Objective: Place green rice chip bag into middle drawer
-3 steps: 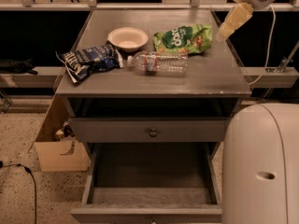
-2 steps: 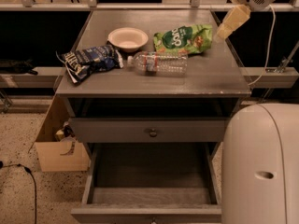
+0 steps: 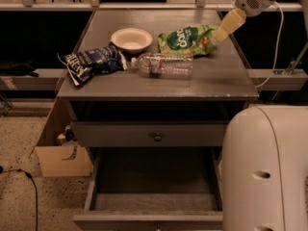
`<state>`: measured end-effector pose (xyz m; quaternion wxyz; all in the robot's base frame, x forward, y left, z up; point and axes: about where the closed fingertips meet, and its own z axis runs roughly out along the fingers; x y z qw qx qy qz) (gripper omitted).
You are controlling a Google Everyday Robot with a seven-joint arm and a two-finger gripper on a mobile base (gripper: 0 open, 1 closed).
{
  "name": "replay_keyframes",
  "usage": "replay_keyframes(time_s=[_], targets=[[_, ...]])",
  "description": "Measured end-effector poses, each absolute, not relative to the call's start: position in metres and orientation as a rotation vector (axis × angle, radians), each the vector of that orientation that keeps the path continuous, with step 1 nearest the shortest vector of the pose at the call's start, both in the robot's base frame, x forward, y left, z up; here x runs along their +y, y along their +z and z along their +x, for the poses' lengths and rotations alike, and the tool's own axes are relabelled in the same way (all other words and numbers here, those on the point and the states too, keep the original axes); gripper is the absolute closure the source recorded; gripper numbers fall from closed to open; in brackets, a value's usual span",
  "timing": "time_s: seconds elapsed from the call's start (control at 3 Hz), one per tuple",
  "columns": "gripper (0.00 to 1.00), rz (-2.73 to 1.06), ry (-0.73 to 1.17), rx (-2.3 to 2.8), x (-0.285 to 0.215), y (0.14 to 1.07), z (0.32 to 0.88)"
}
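Camera view coverage runs from the floor at the left to the robot body at the right. At the far left, 1 black cable [image 3: 30, 184] lies on the speckled floor, and 1 open cardboard box [image 3: 62, 159] stands against the left side of the grey cabinet. On the cabinet top [image 3: 226, 78], the dark blue and white chip bag [image 3: 91, 61] lies crumpled near the front left corner. The white bowl [image 3: 131, 38] stands upright behind and to the right of it. The clear plastic bottle [image 3: 163, 64] lies on its side near the centre, just in front of the bowl. The green rice chip bag [image 3: 185, 37] lies flat on the rear right part of the top, logo side up, just behind the bottle and beside the bowl. Below the top, 1 shut drawer with a round knob [image 3: 156, 136] shows only its front. Beneath it, the middle drawer [image 3: 154, 174] is pulled out, with its bare floor and side walls exposed. The gripper [image 3: 221, 32] hangs at the upper right, angled down toward the right edge of the green rice chip bag; contact cannot be confirmed, and whether it is spread or pressed together cannot be told. The white robot body [image 3: 264, 172] fills the lower right.
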<state>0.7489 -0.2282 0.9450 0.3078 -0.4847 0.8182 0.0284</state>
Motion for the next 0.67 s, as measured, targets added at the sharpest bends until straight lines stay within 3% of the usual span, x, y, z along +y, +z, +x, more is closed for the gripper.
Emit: replay_keyframes(time_s=[0.67], targets=[[0.00, -1.238, -0.030, 2.229, -0.2214, 0.9307, 0.7766]])
